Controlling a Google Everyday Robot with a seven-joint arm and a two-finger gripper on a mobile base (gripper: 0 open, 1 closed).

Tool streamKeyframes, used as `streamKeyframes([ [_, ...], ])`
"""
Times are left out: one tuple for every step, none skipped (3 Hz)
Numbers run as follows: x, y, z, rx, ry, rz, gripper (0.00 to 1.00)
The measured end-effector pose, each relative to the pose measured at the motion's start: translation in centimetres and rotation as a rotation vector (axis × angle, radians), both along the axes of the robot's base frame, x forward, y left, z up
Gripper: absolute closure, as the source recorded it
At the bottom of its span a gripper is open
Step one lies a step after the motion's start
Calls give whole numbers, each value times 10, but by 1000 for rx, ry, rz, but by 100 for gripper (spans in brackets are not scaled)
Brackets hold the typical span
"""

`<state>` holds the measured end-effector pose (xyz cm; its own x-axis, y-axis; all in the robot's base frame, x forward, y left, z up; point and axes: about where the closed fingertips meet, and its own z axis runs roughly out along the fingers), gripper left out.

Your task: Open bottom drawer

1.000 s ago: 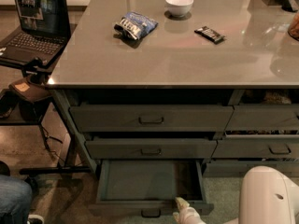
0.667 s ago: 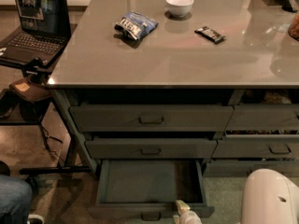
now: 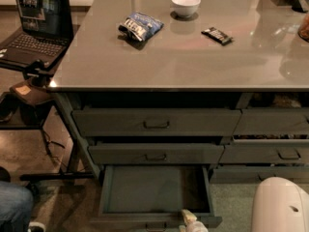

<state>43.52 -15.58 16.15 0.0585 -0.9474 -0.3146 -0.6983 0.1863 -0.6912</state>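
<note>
The bottom drawer (image 3: 120,190) of the left stack is pulled out, showing a broad, flat, shallow, dark grey tray with nothing in it. Its thin front panel runs along the bottom edge of the view, with the small centre pull handle (image 3: 155,224) partly cut off. My gripper (image 3: 189,220) is at the drawer's front edge, just right of the handle; only its pale tip shows. My white arm (image 3: 280,207) fills the lower right corner. The two taller-fronted drawers (image 3: 154,123) (image 3: 154,154) above it are shut.
On the grey counter (image 3: 193,57) lie a blue snack bag (image 3: 140,26), a white bowl (image 3: 186,5) and a dark bar (image 3: 217,35). A laptop (image 3: 36,25) stands on a side stand at left. The neighbouring drawer stack (image 3: 275,139) is at right. A person's knee (image 3: 12,207) is at lower left.
The drawer has slid a little further out toward the camera, and the gripper has moved down with it toward the view's bottom edge.
</note>
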Motion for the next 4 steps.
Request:
streamKeyframes([
  [-1, 0, 2, 0, 0, 0, 100],
  [-12, 0, -2, 7, 1, 1, 100],
  [-13, 0, 2, 7, 1, 1, 100],
  [-13, 0, 2, 7, 1, 1, 81],
])
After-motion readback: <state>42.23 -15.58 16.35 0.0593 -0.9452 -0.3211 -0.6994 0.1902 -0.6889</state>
